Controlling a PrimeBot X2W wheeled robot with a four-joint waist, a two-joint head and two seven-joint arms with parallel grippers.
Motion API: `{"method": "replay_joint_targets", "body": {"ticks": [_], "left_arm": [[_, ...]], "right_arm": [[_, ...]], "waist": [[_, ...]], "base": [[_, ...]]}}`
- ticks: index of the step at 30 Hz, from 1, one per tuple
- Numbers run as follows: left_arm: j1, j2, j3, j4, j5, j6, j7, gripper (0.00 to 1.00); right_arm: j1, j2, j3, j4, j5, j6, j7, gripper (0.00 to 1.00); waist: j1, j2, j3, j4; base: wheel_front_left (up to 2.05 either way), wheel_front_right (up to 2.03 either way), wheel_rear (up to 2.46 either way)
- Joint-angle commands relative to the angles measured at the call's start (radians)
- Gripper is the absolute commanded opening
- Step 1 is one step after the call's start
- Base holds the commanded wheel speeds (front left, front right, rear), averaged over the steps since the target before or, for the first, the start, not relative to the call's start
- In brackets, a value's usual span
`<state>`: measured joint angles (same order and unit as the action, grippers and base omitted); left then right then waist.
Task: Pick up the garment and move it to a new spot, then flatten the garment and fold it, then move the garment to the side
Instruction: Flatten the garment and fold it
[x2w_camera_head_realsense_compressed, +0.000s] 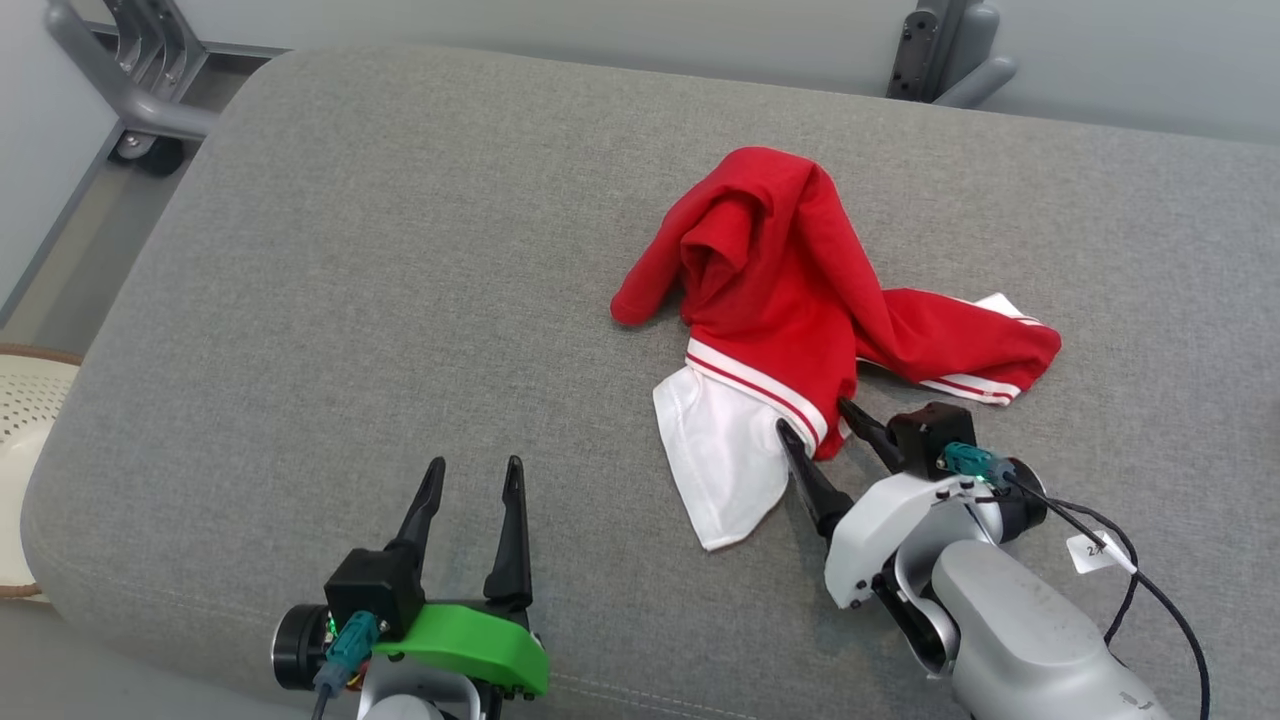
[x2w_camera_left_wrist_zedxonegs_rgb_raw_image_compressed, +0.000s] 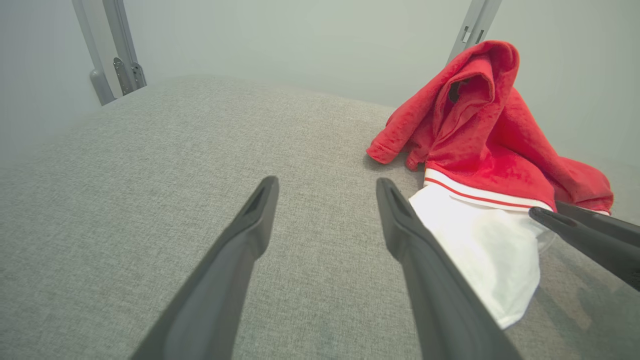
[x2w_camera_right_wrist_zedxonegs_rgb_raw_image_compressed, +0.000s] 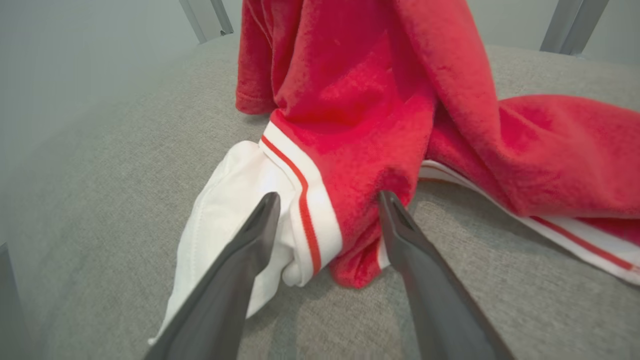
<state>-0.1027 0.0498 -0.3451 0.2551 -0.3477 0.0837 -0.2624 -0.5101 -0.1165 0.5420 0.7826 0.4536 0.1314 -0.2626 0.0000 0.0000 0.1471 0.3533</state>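
There's a broad grey fabric cushion, a grey wheeled frame behind its far left corner, another grey upright far right, a cream perforated basket beside its left edge.

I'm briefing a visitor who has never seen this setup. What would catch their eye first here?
The crumpled red garment with white striped trim, heaped right of centre on the grey cushion. Next, the right hand, open, its fingers straddling the garment's near striped edge, while the left hand sits open over bare cushion at lower left.
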Motion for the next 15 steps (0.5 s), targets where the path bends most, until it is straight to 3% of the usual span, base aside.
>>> {"method": "replay_joint_targets", "body": {"ticks": [1, 4, 5, 6, 7, 8, 15], "left_arm": [[-0.004, 0.002, 0.0, -0.003, 0.006, 0.001, -0.003, 1.0], [-0.008, 0.002, -0.001, -0.003, 0.004, 0.003, -0.003, 1.0], [-0.009, 0.002, -0.001, -0.003, 0.003, 0.004, -0.003, 1.0], [-0.01, 0.002, 0.0, -0.002, 0.003, 0.005, -0.003, 1.0], [-0.011, 0.002, 0.001, -0.003, 0.002, 0.005, -0.003, 1.0], [-0.011, 0.002, 0.003, -0.003, 0.001, 0.006, -0.003, 1.0], [0.008, 0.001, 0.016, -0.009, 0.003, 0.011, -0.003, 1.0]], "right_arm": [[0.001, 0.007, -0.006, 0.029, 0.001, -0.002, -0.003, 1.0], [-0.017, 0.018, -0.017, 0.064, -0.004, -0.002, -0.003, 1.0], [-0.025, 0.02, -0.02, 0.086, -0.017, -0.002, -0.003, 0.81], [-0.032, 0.023, -0.025, 0.102, -0.022, -0.002, -0.003, 0.33], [-0.036, 0.027, -0.03, 0.113, -0.026, -0.002, -0.003, 0.13], [-0.037, 0.029, -0.033, 0.125, -0.032, -0.002, -0.003, 0.0], [-0.046, -0.04, -0.078, 0.098, -0.074, -0.002, -0.003, 0.0]], "waist": [[0.0, 0.0, 0.007, 0.009], [0.0, 0.0, 0.01, 0.014], [0.0, 0.0, 0.01, 0.017], [0.0, 0.0, 0.011, 0.019], [0.0, 0.0, 0.01, 0.02], [0.0, 0.0, 0.01, 0.021], [0.0, 0.0, -0.005, -0.005]], "base": [[0.0, 0.0, 0.0], [0.0, 0.0, 0.0], [0.0, 0.0, 0.0], [0.0, 0.0, 0.0], [0.0, 0.0, 0.0], [0.0, 0.0, 0.0], [0.0, 0.0, 0.0]]}}
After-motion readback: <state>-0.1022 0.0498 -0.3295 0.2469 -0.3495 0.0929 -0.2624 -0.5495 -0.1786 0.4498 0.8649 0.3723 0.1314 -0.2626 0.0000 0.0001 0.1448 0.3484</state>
